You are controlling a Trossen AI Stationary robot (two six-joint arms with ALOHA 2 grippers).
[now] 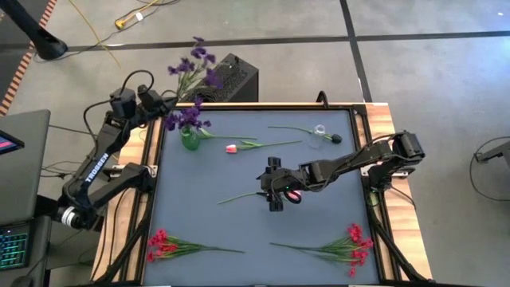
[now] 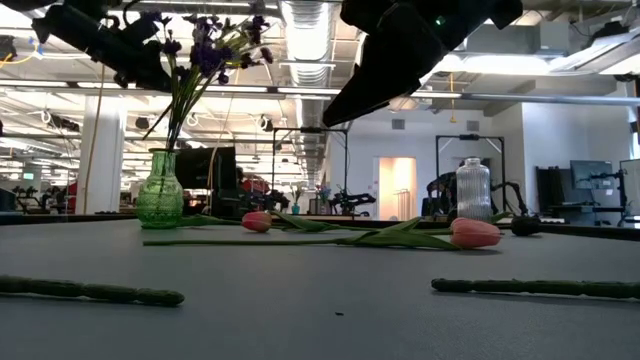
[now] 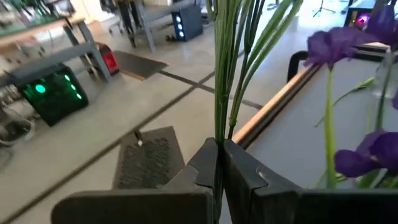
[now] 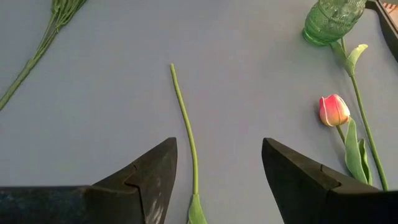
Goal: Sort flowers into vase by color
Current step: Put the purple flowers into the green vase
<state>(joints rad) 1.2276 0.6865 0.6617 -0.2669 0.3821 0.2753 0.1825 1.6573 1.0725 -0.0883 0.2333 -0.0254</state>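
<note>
A grey worktop (image 1: 239, 215) with a wooden rim carried the scene. Just beyond its far edge stood a black perforated box (image 1: 233, 78) on the floor. A laptop (image 1: 14, 243) sat well to the worktop's left, and a yellow cable (image 1: 119, 22) lay on the floor beyond the box.

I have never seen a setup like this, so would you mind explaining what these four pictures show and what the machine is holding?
It is a robot with two dark arms at a grey table. One picture looks down from above, one looks level across the tabletop, and two come from cameras on the wrists. The left gripper is shut on purple flowers, held near the green vase. The right gripper hangs open over a pink tulip lying mid-table. A second tulip, two red sprays and a clear vase also rest there.
</note>
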